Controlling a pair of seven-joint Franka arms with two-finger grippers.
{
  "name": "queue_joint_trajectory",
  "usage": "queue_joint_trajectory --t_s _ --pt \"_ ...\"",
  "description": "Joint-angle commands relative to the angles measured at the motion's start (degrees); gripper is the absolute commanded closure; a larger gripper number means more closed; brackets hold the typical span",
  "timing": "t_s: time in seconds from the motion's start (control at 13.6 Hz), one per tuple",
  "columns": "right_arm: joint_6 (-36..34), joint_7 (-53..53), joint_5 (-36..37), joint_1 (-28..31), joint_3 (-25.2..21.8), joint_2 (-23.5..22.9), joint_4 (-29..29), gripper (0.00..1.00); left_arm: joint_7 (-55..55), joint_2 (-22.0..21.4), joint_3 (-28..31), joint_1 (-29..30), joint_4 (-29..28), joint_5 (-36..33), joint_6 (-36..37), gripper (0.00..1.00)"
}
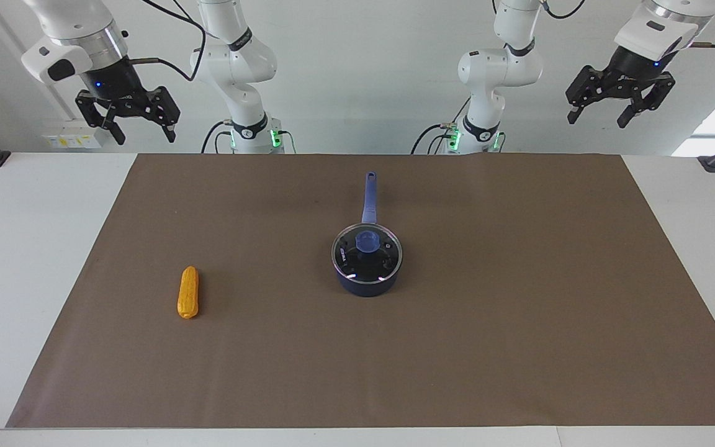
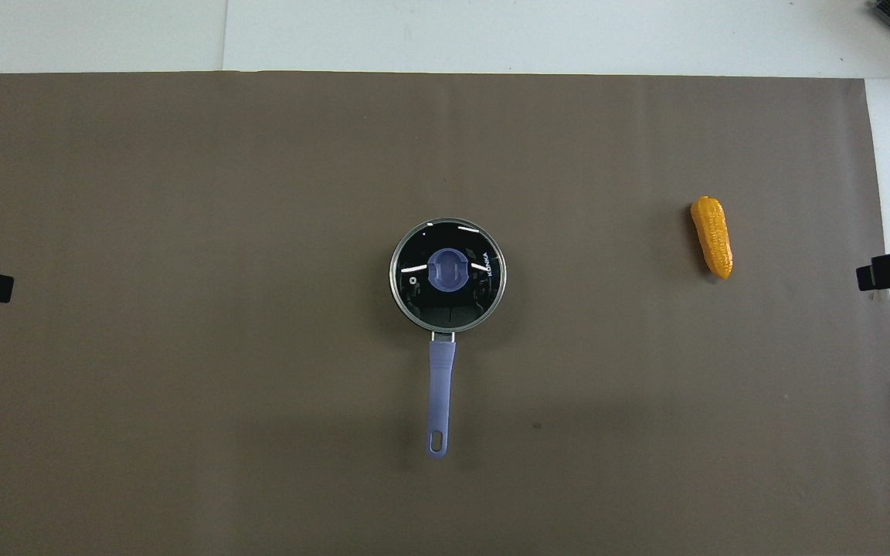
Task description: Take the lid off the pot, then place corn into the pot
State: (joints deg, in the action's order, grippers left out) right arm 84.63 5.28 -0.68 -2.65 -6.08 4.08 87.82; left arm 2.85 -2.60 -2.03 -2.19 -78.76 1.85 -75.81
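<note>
Facing view: lid [image 1: 367,251] on pot [image 1: 367,282]; corn [image 1: 188,301] apart.

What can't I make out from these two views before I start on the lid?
- Pot contents: both views, glare on the lid over a black interior.
- Left gripper and right gripper: overhead view, frame edges cut off all but their tips.
- Lid lettering: too small to read.

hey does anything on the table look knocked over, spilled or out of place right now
Nothing stands out. The lid sits level on the pot, whose handle points toward the robots. The corn lies flat on the brown mat toward the right arm's end. Left gripper and right gripper hang open, empty, above the table's edge.
</note>
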Motion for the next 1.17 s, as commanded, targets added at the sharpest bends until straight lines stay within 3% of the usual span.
queue_joint_trajectory --t_s 0.0,1.1 --pt "-0.78 -0.53 -0.29 0.27 0.19 -0.12 -0.72 0.0 -3.11 -1.62 0.54 -0.89 -1.93 0.17 -0.57 0.0" --pt "-0.6 -0.53 -0.29 0.27 0.19 -0.12 -0.72 0.0 -2.33 -1.54 -0.34 -1.06 -1.84 0.17 -0.66 0.0"
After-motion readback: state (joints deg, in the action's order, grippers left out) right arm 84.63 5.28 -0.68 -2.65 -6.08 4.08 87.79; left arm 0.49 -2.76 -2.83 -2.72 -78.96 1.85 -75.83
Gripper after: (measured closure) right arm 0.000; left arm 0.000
